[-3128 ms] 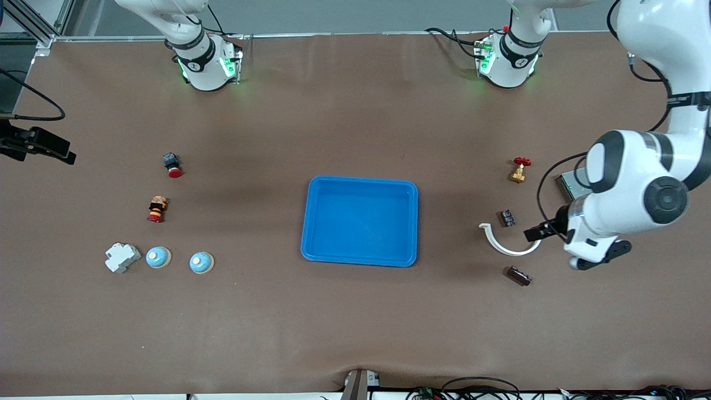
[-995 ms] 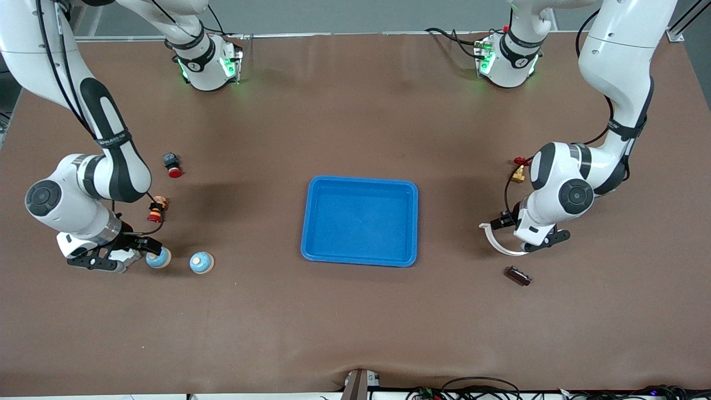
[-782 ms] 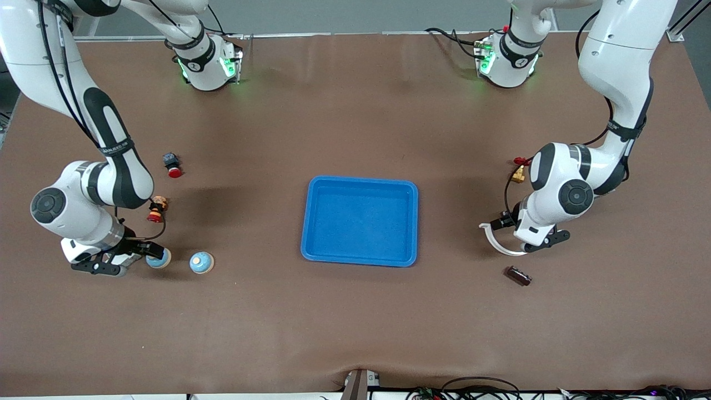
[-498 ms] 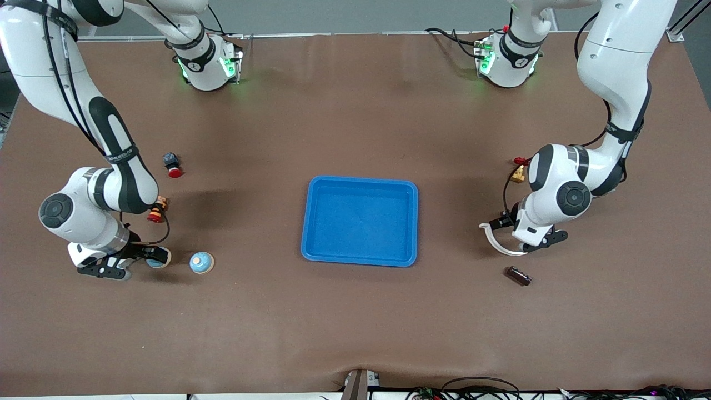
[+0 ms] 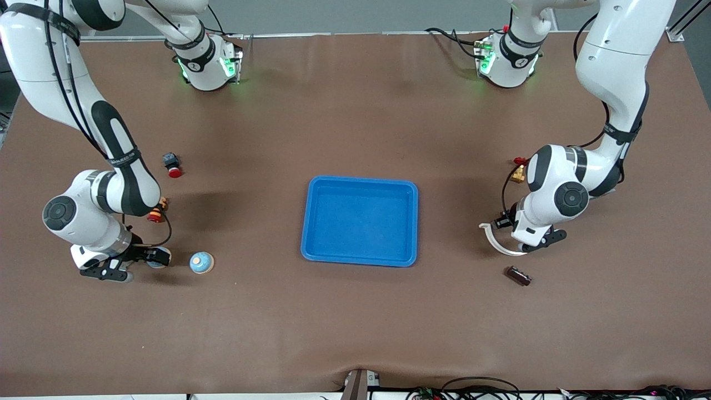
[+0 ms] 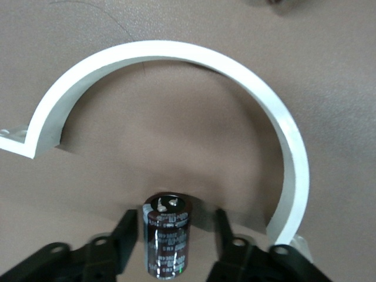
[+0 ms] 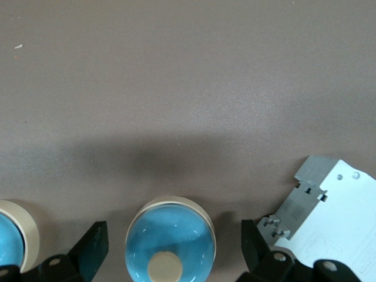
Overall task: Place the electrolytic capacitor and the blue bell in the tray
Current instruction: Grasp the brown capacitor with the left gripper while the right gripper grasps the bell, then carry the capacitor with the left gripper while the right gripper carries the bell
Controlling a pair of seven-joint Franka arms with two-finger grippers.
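A dark brown electrolytic capacitor (image 6: 167,238) lies on its side on the table beside a white curved clamp (image 6: 176,56). My left gripper (image 6: 175,217) is down around it, open, one finger close to its side and the other a small gap away. One blue bell (image 7: 170,244) sits between the wide-open fingers of my right gripper (image 7: 173,230), which do not touch it. In the front view this gripper (image 5: 151,256) covers most of that bell. A second blue bell (image 5: 201,262) stands free beside it. The blue tray (image 5: 361,179) lies mid-table with nothing in it.
A white breaker block (image 7: 332,205) lies close beside the right gripper. A red push button (image 5: 173,165) and a red-and-orange part (image 5: 157,214) lie farther from the front camera. Near the left gripper (image 5: 506,222) are a brass valve (image 5: 519,173), the clamp (image 5: 500,246) and a dark cylinder (image 5: 518,275).
My right gripper has come down a long way and settled over the bell next to the breaker block. The left arm has also come down.
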